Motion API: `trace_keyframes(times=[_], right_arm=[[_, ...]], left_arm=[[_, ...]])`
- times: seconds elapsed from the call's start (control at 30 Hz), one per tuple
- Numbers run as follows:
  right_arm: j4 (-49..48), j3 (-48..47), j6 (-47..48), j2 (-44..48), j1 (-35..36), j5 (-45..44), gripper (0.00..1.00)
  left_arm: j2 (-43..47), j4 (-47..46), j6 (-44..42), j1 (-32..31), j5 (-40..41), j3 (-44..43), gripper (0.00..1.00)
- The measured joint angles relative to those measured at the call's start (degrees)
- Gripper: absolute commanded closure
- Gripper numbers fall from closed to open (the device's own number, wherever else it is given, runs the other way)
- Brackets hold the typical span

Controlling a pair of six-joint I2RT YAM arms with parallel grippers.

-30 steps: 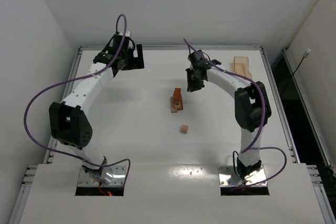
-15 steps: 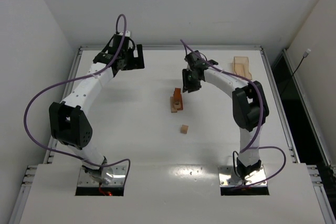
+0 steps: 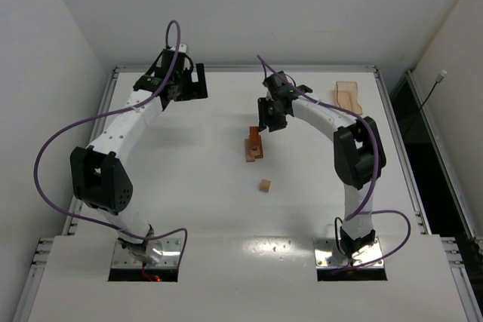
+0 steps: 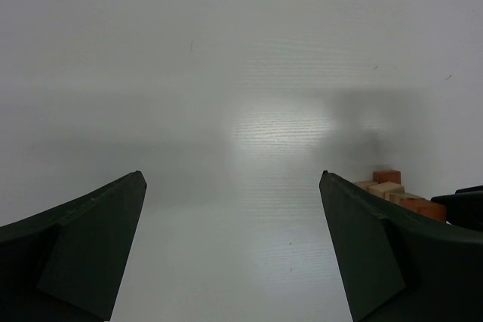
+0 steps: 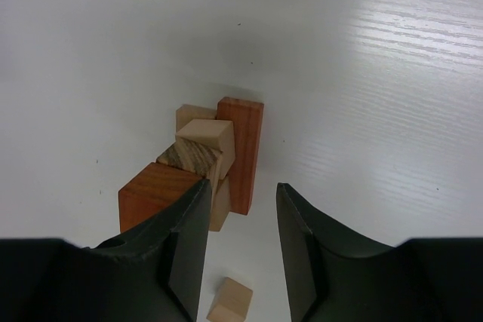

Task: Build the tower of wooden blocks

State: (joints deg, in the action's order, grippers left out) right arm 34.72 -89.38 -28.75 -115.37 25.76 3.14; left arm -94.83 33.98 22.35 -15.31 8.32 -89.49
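The tower (image 3: 254, 145) is a narrow pile of tan and reddish-brown wood blocks at mid-table. In the right wrist view it (image 5: 198, 164) shows a reddish-brown block, a grain-patterned tan block, tan cubes and an upright reddish-brown bar (image 5: 241, 152). My right gripper (image 3: 269, 116) (image 5: 243, 186) hovers just above and behind the pile, open, with nothing between its fingers. One loose tan cube (image 3: 264, 185) (image 5: 230, 301) lies nearer the arm bases. My left gripper (image 3: 193, 81) (image 4: 232, 175) hangs wide open and empty at the far left, with the pile (image 4: 394, 191) at its right edge.
A translucent tan tray (image 3: 347, 95) sits at the far right of the white table (image 3: 189, 186). Metal rails frame the table's edges, and white walls close in on the left and back.
The right gripper has shifted a little left toward the pile and its jaws have spread apart. The left arm has not moved.
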Motion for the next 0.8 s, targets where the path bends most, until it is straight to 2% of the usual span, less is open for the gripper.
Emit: trace_keyframes(times=[0.17,0.3,0.4,0.5,0.6,0.63,0.73,0.8], right_arm=[[0.0,0.0,0.0,0.0,0.0,-0.1,0.64],[0.1,0.0,-0.5,0.0,0.0,-1.7,0.85],[0.0,1.1,-1.0,0.7,-0.1,-4.6,0.92],[0.2,6.0,-0.5,4.5,-0.6,-7.5,0.92],[-0.5,13.7,3.0,12.2,-1.7,-5.6,0.73],[-1.0,16.9,5.2,15.7,-2.2,-3.3,0.61],[-2.2,23.9,13.9,24.3,-2.4,2.8,0.42],[-2.9,27.8,20.1,28.6,-0.7,5.7,0.37]], left_arm=[[0.0,0.0,0.3,0.0,-0.2,0.0,0.01],[0.0,-0.3,1.4,0.0,0.7,0.7,0.01],[0.0,-0.6,2.6,0.0,1.8,2.7,0.01],[0.2,-0.8,3.8,0.0,2.4,6.0,0.01],[1.4,-0.9,3.8,0.0,1.6,10.4,0.01],[1.9,-0.9,3.8,0.0,1.0,11.7,0.01],[3.4,-0.9,2.9,0.1,-1.7,14.1,0.01],[4.4,-1.0,2.0,0.4,-3.8,14.9,0.01]])
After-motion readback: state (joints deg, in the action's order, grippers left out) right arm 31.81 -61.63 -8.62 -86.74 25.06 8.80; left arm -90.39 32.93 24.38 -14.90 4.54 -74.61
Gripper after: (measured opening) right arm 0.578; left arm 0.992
